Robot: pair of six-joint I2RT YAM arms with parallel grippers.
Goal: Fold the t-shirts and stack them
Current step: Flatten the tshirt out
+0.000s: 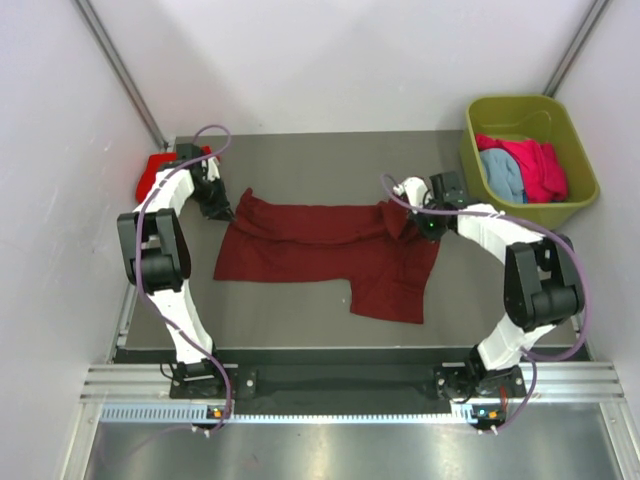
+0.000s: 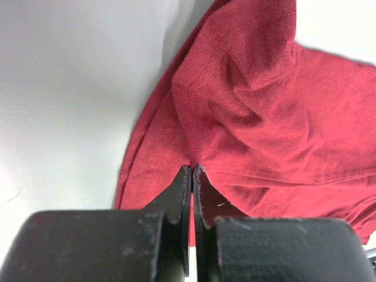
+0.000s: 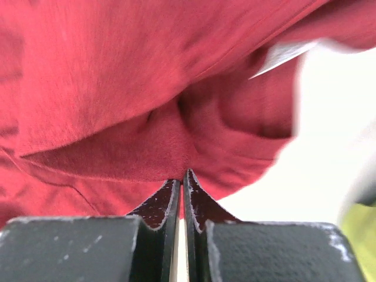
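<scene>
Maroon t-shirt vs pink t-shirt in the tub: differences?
The maroon t-shirt lies spread on the table; the pink t-shirt is bunched inside the olive-green tub. The maroon one is pinched by the left gripper and right gripper; the pink one is untouched. Shared: neither is neatly folded.

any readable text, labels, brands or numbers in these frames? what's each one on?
None readable in any view.
White patch, maybe a tag, on the maroon t-shirt in the right wrist view: too blurred to read.
Olive tub: no markings visible.
</scene>
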